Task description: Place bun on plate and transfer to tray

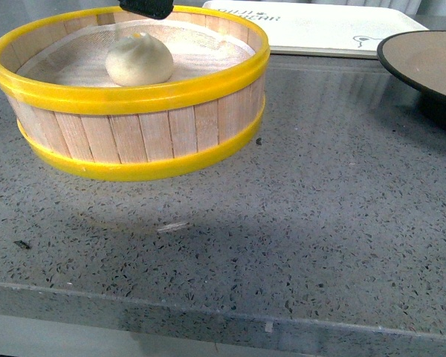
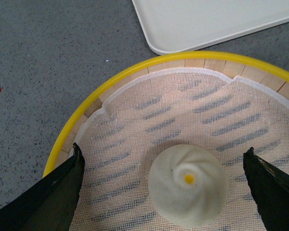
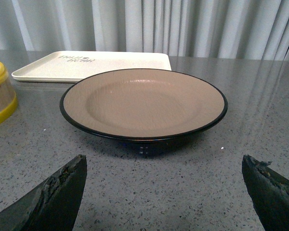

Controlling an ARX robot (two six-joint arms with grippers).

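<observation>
The cream-white bun [image 1: 139, 59] sits on the mesh liner inside the wooden steamer basket. In the left wrist view the bun [image 2: 187, 185] has a yellow dot on top. My left gripper [image 2: 166, 180] is open above the basket, one finger on each side of the bun, not touching it. A black bit of it shows over the basket's far rim in the front view [image 1: 146, 7]. The tan plate [image 1: 425, 61] with a black rim stands at the right. My right gripper [image 3: 164, 185] is open, low over the table, in front of the plate [image 3: 143, 102]. The cream tray [image 1: 312, 26] lies behind.
The steamer basket [image 1: 134, 126] with yellow bands stands at the front left of the grey speckled table; its rim shows in the left wrist view [image 2: 72, 130]. The tray [image 3: 91, 65] lies behind the plate, a grey curtain beyond. The table's front edge is near.
</observation>
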